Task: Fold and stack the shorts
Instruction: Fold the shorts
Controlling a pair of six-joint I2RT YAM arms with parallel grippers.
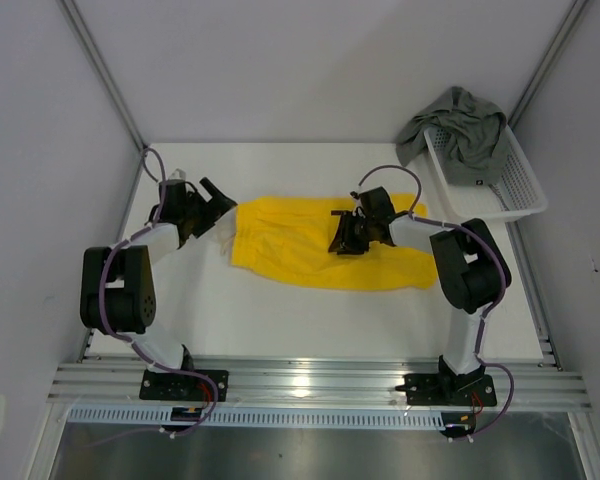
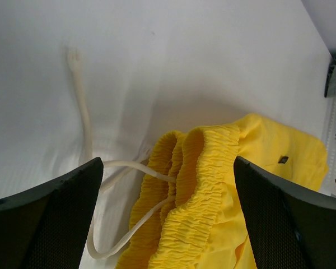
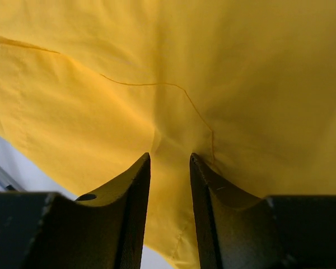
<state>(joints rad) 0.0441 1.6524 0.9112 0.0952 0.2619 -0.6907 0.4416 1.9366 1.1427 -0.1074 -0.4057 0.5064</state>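
Folding of the yellow shorts (image 1: 290,255) is in hand: right pincer (image 3: 169,162) is part open over the cloth; left pincer (image 2: 168,168) gapes astride the elastic waistband (image 2: 210,162) and should probably close there next.

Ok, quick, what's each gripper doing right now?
Left gripper: open, straddling the waistband of the yellow shorts.
Right gripper: part open, over the yellow shorts.

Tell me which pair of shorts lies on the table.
The yellow shorts, spread on the white table; the grey-green shorts lie crumpled in the white basket.
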